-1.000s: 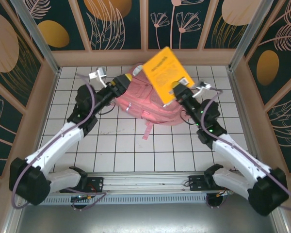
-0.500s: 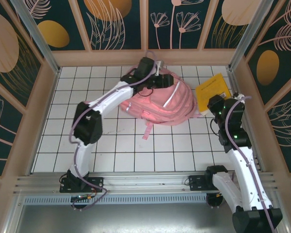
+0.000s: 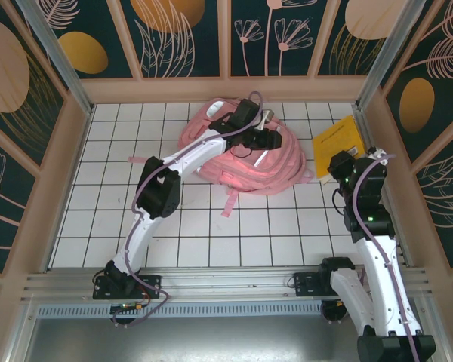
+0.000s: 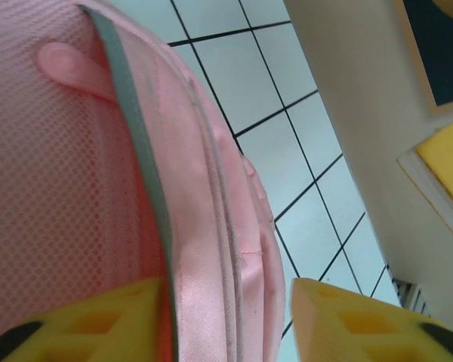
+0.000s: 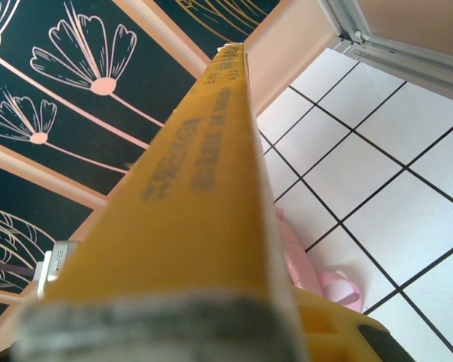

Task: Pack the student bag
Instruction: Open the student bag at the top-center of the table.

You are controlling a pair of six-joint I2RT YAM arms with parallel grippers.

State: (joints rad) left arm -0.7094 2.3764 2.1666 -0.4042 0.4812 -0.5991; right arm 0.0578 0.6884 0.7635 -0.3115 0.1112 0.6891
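Note:
The pink student bag [image 3: 238, 162] lies at the back middle of the tiled floor. My left gripper [image 3: 270, 139] reaches over its far top edge. In the left wrist view a fold of the bag [image 4: 211, 226] with a grey stripe runs between the yellow fingers [image 4: 362, 324]. The left gripper [image 4: 226, 324] is open and straddles that fold, with a thin sliver of tile between fabric and right finger. My right gripper [image 3: 338, 162] is shut on a yellow book [image 3: 338, 138], held up by the right wall. The book [image 5: 204, 166] rises edge-on from the right gripper [image 5: 211, 332].
Wooden walls [image 3: 374, 143] enclose the tiled floor [image 3: 211, 226] on three sides, and the book is close to the right one. A pink strap [image 3: 228, 205] trails from the bag toward the front. A strap loop [image 5: 332, 286] lies on the tiles beside the book.
The left arm swung from the bag's left side over to its far top edge and its jaws narrowed. The right arm carried the book from above the bag to the right wall.

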